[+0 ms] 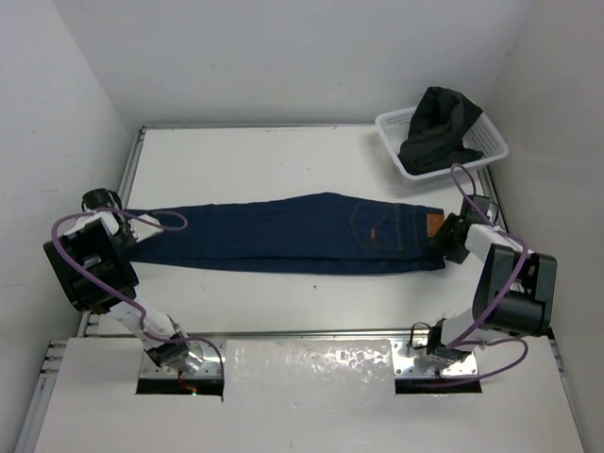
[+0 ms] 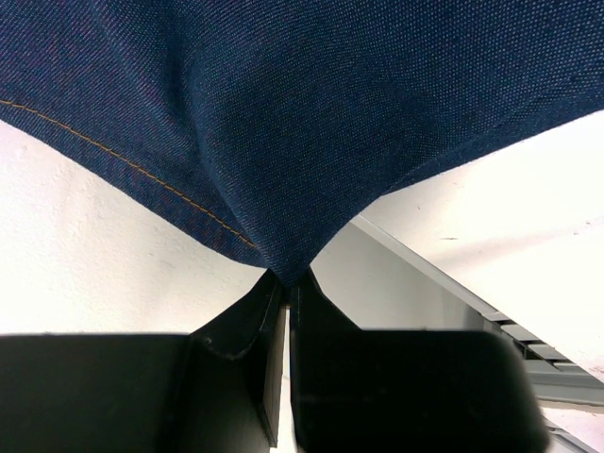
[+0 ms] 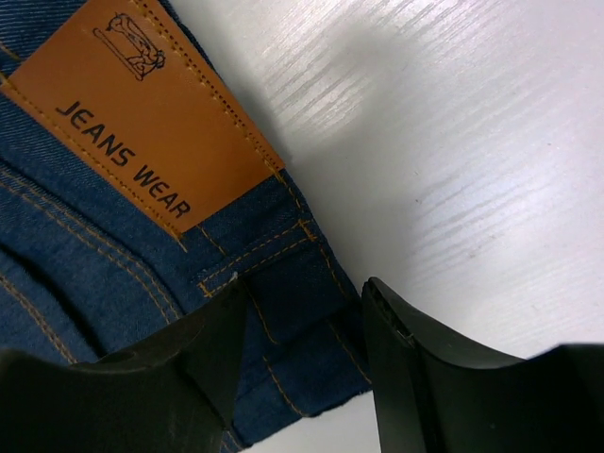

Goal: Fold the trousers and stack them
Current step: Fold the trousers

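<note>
1. We found the trousers (image 1: 283,236) lying flat across the middle of the table (image 1: 283,160), one leg on the other, hem (image 2: 283,189) to the left and waistband (image 3: 274,283) to the right.
2. The left gripper (image 2: 286,278) was clamped tight on the hem, and the denim rose in a small peak from its tips.
3. The right gripper (image 3: 307,307) stood about half open with its jaws either side of the waistband corner. The cloth lay loose between them, so we judged that it held nothing.
4. We took the step in hand to be pulling the trousers straight, gripped at both ends.
5. To do it well, we thought the left gripper should keep both layers pinched and draw the hem leftward in line with the legs so that the seams stay matched.
6. We thought the right gripper should close on the waistband and hold it without dragging the corner askew, because a skewed waistband would spoil the fold.
7. We would lay the trousers straight before letting go.
8. A basket (image 1: 491,142) with a dark garment (image 1: 439,127) sat at the far right, well apart.
9. The tan patch (image 3: 142,113) read "JEANS WEAR" under a small drawing that we could not make out. We read no other writing.
</note>
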{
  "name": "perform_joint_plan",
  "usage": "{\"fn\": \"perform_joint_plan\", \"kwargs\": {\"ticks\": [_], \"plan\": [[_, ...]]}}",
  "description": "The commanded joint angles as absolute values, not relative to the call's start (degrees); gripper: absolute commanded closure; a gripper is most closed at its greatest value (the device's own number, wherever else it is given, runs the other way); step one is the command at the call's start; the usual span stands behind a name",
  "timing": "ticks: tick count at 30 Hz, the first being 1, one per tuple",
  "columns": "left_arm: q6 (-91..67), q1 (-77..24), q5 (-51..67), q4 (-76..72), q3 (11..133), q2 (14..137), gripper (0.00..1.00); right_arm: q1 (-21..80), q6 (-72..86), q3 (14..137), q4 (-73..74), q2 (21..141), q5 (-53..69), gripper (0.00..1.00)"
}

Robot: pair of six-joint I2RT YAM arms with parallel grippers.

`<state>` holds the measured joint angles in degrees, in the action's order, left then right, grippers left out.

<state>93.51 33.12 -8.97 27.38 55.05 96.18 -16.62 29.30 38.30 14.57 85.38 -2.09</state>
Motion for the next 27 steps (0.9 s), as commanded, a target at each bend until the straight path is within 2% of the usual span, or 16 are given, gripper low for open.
{"fn": "perform_joint_plan", "kwargs": {"ticks": [1, 4, 5, 6, 8, 9, 18, 27], "plan": [[93.2, 33.7, -8.3, 28.3, 55.5, 93.3, 1.0, -16.3, 30.2, 38.5, 10.7, 86.3, -1.9, 0.49], [93.0, 33.7, -8.4, 28.5, 55.3, 93.2, 1.0, -16.3, 29.8, 38.6, 9.3, 86.8, -1.7, 0.53], [93.0, 33.8, -8.6, 28.5, 55.1, 93.1, 1.0, -16.3, 29.7, 38.3, 8.4, 86.8, -1.8, 0.57], [93.0, 33.8, -8.7, 28.4, 55.1, 93.1, 1.0, -16.4, 29.9, 38.1, 8.2, 86.8, -2.3, 0.65], [92.9, 33.7, -8.7, 28.3, 55.1, 93.1, 1.0, -16.4, 29.9, 38.2, 8.1, 86.9, -2.5, 0.72], [92.9, 33.7, -8.8, 28.2, 55.1, 93.1, 1.0, -16.3, 29.8, 38.3, 8.1, 86.7, -2.6, 0.79], [92.6, 33.8, -9.1, 28.0, 55.5, 93.5, 1.0, -16.3, 26.2, 40.6, 10.2, 85.9, -5.8, 1.0], [89.0, 33.8, -7.4, 28.6, 59.1, 94.4, 1.0, -16.4, 24.4, 42.0, 10.9, 80.5, -5.1, 1.0]]}}
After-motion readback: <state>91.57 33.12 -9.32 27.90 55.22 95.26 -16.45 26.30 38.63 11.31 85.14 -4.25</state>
